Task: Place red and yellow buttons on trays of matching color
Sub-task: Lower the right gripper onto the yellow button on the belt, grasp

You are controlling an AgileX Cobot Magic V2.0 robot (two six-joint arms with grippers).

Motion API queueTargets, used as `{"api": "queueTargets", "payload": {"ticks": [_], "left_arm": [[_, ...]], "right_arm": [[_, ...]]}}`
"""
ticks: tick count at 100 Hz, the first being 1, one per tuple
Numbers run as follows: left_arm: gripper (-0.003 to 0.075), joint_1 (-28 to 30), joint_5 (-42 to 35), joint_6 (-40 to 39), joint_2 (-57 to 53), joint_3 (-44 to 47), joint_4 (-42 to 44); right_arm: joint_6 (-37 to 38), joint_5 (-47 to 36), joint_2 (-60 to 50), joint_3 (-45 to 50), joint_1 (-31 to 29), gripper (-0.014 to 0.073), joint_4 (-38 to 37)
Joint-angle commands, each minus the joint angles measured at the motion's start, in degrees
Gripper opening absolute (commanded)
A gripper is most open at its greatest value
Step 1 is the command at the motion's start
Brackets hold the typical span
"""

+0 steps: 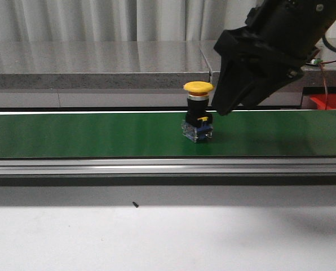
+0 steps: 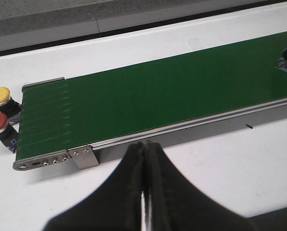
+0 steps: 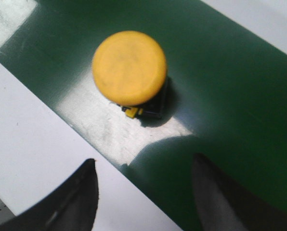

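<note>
A yellow button (image 1: 198, 110) is seen upright on the green belt (image 1: 89, 134), just beside the right gripper (image 1: 224, 107); a red tray (image 1: 330, 101) shows at the far right. The left gripper (image 2: 144, 159) is pressed together. The right fingers (image 3: 76, 197) are spread apart.

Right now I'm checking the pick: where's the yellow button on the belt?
Front view: yellow button stands upright on the green belt, right of centre, just left of the open right gripper.

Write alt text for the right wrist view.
A yellow button stands upright on the green belt, seen from above, with the right gripper open and its two dark fingers apart, not touching it. White table borders the belt.
</note>
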Motion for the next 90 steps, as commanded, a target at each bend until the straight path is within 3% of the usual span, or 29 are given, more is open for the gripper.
{"api": "queueTargets", "payload": {"ticks": [1,37,60,90], "left_arm": [[-0.0019,-0.4,-4.0,-0.5,0.4,-1.4,-1.0],[-0.0019,-0.4,-4.0,-0.5,0.4,-1.4,-1.0],[-0.0019,-0.4,-4.0,-0.5,0.4,-1.4,-1.0],[-0.0019,-0.4,-4.0,-0.5,0.4,-1.4,-1.0]], "right_arm": [[-1.0,-1.9,-0.9,-1.8,0.2,0.0433,2.1],[-1.6,-5.0,2.0,-6.7,0.3,0.0426,5.9],[-1.6,-3.7,3.8,-8.0,0.3,0.0193,5.9],[-1.6,-4.5,-0.4,-6.1,-0.9,0.0192,5.5]]}}
